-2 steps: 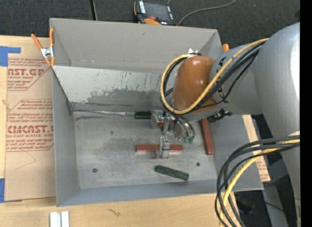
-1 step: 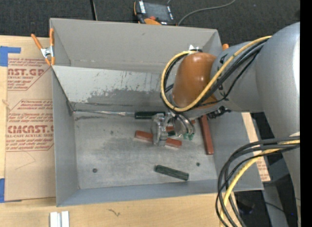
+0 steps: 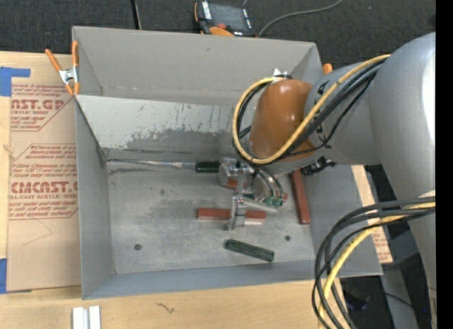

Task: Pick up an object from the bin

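Camera view: tool (image 3: 237, 214) sits over a red-brown flat bar (image 3: 211, 214) mid-floor of the grey bin (image 3: 163, 108). I cannot tell whether it is clamped or apart. The thin bar could slip or pivot free when lifted.

Layout as found. My gripper (image 3: 239, 216) stands in the bin (image 3: 152, 239), right of centre, over the middle of a bar (image 3: 211, 214) lying crosswise on the floor. A stick (image 3: 249, 250) lies in front of the bar, apart from it. Behind the bar, a screwdriver (image 3: 207, 167) lies along the foot of the back wall, shaft pointing left. To my right, a strip (image 3: 303, 204) lies beside the right wall.
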### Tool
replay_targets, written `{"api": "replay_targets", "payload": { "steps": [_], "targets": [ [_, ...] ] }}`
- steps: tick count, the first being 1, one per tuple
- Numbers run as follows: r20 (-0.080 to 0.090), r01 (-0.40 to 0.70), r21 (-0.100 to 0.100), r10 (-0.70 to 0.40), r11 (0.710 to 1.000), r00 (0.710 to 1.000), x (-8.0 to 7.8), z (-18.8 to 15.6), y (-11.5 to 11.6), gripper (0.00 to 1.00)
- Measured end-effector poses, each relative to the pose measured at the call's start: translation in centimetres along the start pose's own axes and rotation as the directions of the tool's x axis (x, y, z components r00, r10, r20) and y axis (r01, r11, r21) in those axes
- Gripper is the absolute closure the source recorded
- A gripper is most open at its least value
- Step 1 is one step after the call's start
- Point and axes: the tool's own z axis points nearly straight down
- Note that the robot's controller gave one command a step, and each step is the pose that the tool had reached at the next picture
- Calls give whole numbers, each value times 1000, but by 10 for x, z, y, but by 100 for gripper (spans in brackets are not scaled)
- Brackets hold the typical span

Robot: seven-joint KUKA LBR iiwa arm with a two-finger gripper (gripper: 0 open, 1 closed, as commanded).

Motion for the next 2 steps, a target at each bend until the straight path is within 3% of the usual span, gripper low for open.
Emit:
{"api": "replay_targets", "payload": {
  "steps": [1,2],
  "targets": [
    [3,0,-1,0,1000,1000,-1,-1,0,100],
    [3,151,2,-151,989,989,-9,-59,-10,100]
  ]
}}
